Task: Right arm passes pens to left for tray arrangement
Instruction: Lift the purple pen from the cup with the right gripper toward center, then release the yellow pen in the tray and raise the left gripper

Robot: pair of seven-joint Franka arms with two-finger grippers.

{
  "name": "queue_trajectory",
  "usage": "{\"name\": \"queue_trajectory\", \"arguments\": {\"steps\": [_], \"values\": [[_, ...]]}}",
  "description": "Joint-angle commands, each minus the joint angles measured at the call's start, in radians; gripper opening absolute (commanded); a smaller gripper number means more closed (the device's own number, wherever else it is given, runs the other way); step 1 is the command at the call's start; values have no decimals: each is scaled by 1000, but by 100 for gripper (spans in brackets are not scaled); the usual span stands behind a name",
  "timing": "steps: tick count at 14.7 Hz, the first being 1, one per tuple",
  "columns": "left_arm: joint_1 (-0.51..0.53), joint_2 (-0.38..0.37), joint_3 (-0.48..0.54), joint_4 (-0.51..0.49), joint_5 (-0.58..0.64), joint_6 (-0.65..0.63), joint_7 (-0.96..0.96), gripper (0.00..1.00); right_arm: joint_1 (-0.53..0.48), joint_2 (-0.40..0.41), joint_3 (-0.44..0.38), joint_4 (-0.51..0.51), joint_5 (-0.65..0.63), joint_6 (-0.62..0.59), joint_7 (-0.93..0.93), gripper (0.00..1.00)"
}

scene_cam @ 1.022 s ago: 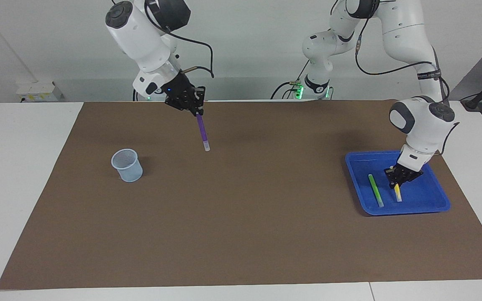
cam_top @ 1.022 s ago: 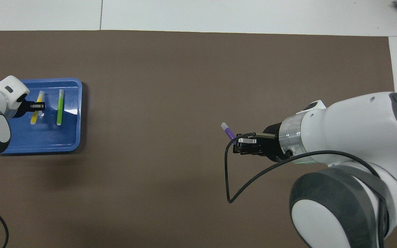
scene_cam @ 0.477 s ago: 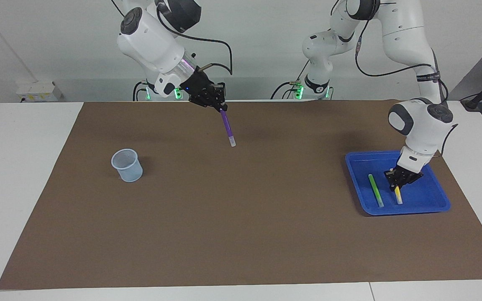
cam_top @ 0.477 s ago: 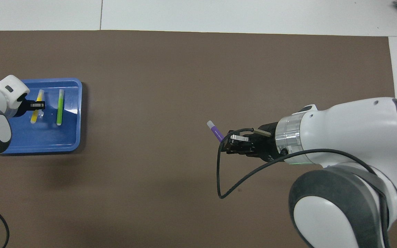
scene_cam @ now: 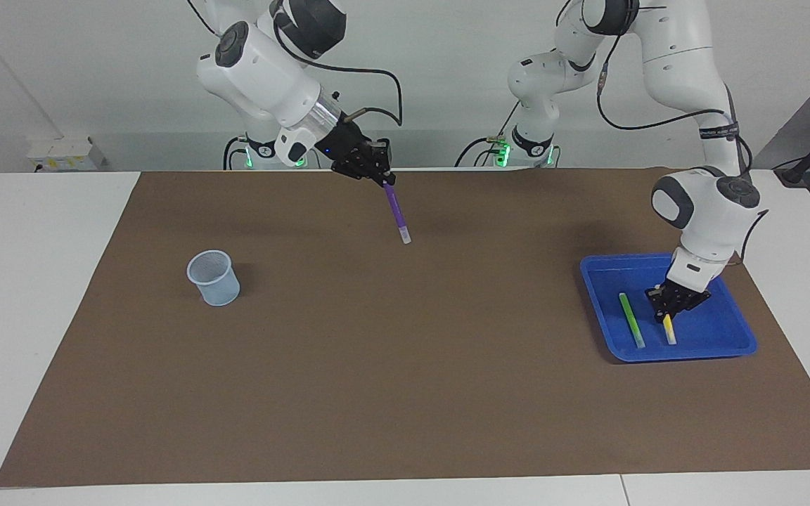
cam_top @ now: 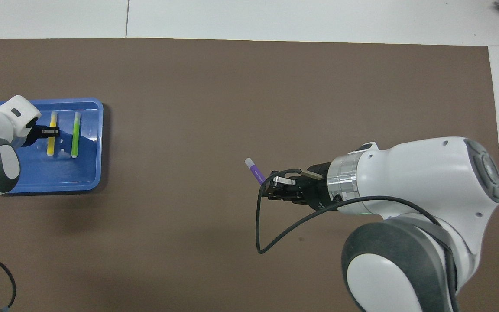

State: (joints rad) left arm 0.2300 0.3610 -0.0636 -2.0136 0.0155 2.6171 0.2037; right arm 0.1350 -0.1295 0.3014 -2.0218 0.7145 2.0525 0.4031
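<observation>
Over the tray (scene_cam: 728,343) at the left arm's end of the table, the left gripper (scene_cam: 666,313) has eased its hold on the yellow pen (scene_cam: 669,329), which now lies flat and parallel beside the green pen (scene_cam: 631,320) where a second ago it sat askew; whether the fingers have fully let go I cannot tell. Meanwhile the right gripper (scene_cam: 383,180), clamped on the top of the purple pen (scene_cam: 397,213), has swung from near the cup (scene_cam: 214,278) toward the middle of the mat (scene_cam: 349,365), the pen hanging tip-down in the air. Two pens look placed and the third seems on its way to a handover, so the left arm probably needs to lift clear and come to meet it. Brown matting covers most of a white table (scene_cam: 32,281), with a pale wall and trailing cables at the robots' end.
</observation>
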Motion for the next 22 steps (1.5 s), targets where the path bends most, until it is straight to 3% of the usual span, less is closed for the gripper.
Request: {"name": "queue_trajectory", "arguments": {"steps": [1,7,15,18,22], "values": [[-3,18,1,13,3,17,-9,58,9,-7,1,-14,26,24,10,0],[-4,18,1,13,3,18,-10,69,32,-7,1,-12,26,58,13,0],[-6,12,-1,4,3,9,-9,71,55,-4,1,-12,26,72,16,0],[-8,-2,-4,1,3,-3,-10,87,55,-4,1,-12,26,72,14,0],[-8,-30,-9,-4,3,-46,-12,90,54,-4,-1,-12,26,72,14,0]]}}
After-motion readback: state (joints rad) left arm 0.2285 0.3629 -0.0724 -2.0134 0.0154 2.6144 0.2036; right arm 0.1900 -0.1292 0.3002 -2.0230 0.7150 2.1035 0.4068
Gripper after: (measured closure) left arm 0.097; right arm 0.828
